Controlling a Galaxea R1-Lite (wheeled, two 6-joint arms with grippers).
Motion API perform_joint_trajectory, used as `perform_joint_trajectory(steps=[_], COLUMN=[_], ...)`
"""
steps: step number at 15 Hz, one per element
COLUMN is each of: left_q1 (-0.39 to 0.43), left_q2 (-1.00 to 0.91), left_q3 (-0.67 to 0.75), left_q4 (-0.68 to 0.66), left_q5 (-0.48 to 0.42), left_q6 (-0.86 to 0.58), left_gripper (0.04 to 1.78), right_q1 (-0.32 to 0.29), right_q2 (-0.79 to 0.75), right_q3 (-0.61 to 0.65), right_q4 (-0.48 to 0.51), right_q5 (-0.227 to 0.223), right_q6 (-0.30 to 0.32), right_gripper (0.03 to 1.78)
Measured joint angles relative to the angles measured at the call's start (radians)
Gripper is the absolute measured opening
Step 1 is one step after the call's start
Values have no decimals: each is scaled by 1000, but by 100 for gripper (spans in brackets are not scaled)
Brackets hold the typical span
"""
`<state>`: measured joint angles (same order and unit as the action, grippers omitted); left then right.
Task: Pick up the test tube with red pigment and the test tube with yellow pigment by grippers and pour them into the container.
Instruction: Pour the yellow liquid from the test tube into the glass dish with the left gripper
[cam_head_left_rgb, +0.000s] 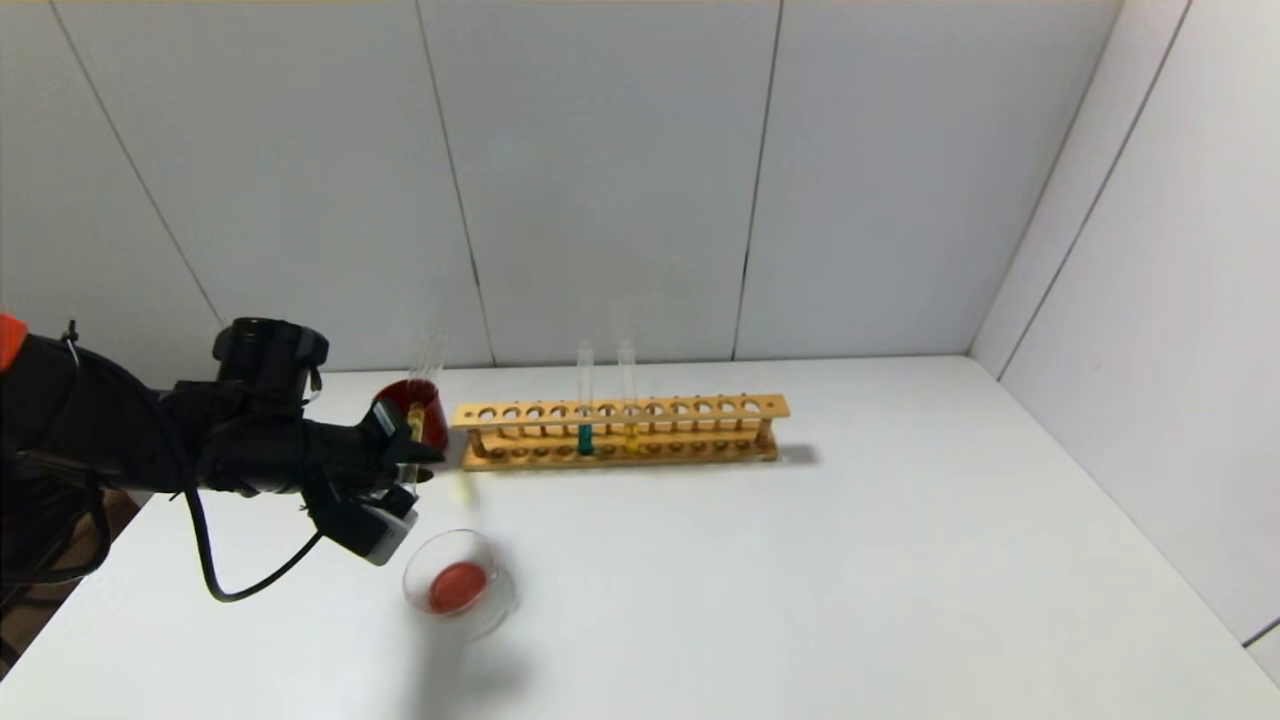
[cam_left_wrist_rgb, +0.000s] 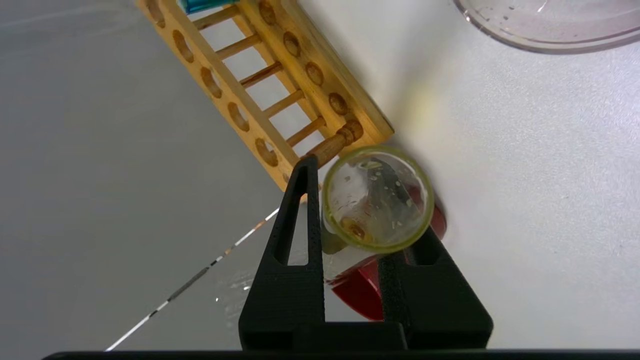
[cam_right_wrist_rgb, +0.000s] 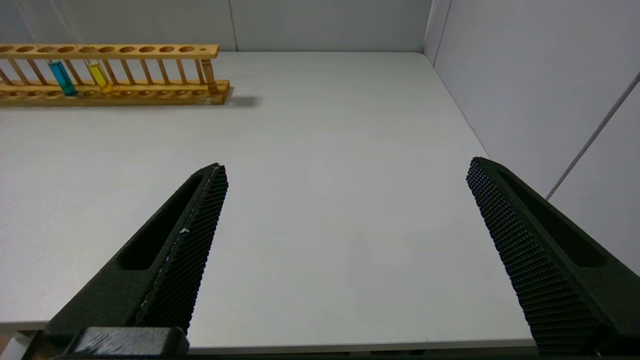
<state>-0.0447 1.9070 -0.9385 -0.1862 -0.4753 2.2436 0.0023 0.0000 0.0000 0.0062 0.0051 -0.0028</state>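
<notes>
Left tool (cam_head_left_rgb: 408, 462) clamped on yellow tube (cam_left_wrist_rgb: 377, 200), tube tilted, at far left of worktop (cam_head_left_rgb: 800, 560) just in front of red cup (cam_head_left_rgb: 412, 405), by left end of rack (cam_head_left_rgb: 620, 432). Dish (cam_head_left_rgb: 460, 585), already holding red liquid, just nearer and slightly right of the tool. Judged next: carry near-right over dish, then tip long axis toward it. Right tool (cam_right_wrist_rgb: 345, 250) wide, holding nothing, parked well right; left arm nearer.

A wooden rack (cam_head_left_rgb: 620, 432) holding a teal tube (cam_head_left_rgb: 585, 400) stands beside a dark red cup (cam_head_left_rgb: 412, 405).
</notes>
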Motion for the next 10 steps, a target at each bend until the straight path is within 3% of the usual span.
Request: perform_joint_trajectory(steps=[4,10], left_q1=[-51,-58], left_q2=[20,-13], left_q3=[-20,0], left_q4=[2,15], left_q5=[41,78], left_q6=[0,37], left_gripper=[34,34], right_q1=[0,0], right_q2=[0,0], right_q3=[0,0], right_q4=[0,0], right_q5=[0,0], right_q6=[0,0], right_gripper=[175,175])
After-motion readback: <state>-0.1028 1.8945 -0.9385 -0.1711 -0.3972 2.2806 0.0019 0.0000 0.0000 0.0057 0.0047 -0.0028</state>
